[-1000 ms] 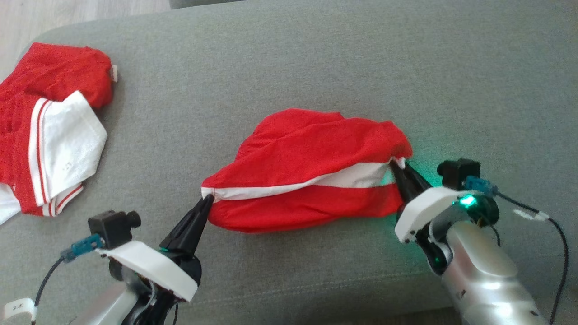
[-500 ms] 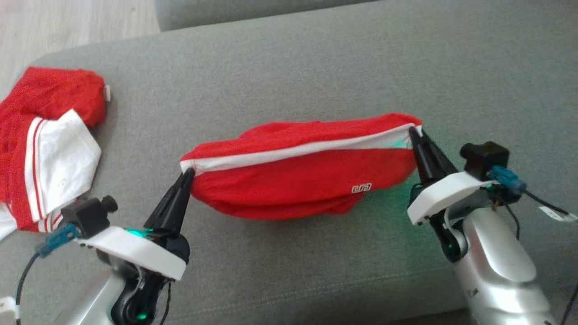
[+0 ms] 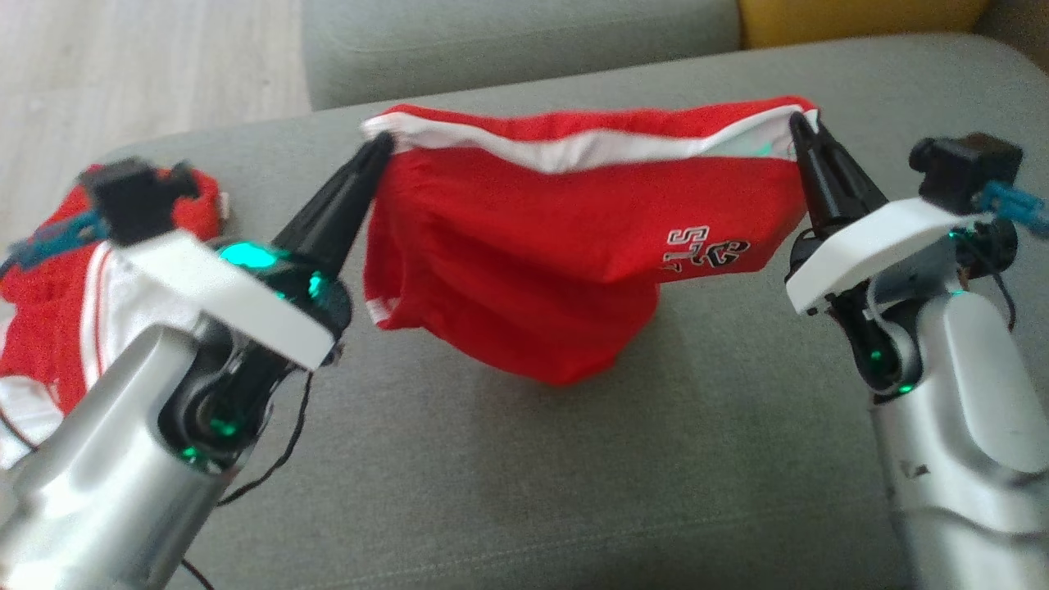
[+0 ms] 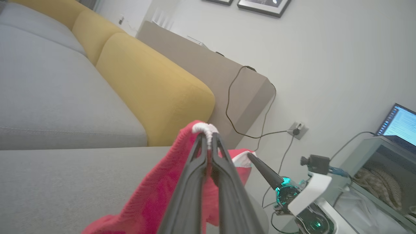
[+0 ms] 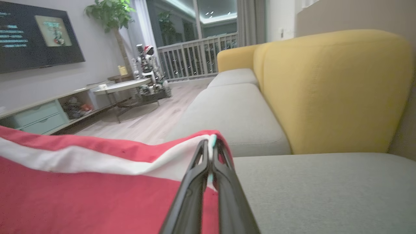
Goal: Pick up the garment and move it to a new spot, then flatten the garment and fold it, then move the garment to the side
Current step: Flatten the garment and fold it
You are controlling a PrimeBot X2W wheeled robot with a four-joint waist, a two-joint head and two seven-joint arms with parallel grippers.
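The red fabric garment with a white band along its top edge [image 3: 533, 238] hangs stretched above the grey sofa seat cushion [image 3: 574, 475]. The left gripper [image 3: 379, 149] is pinched closed on one end of the band and the right gripper [image 3: 796, 129] on the other; whether the lowest fold touches the cushion is hard to tell. Its black-and-white print [image 3: 705, 246] is upside down and partly lost in a fold, unreadable, and a second red-and-white garment [image 3: 49, 344] at the cushion's left end is mostly hidden behind the left arm [image 3: 123, 459] and cut off by the edge.
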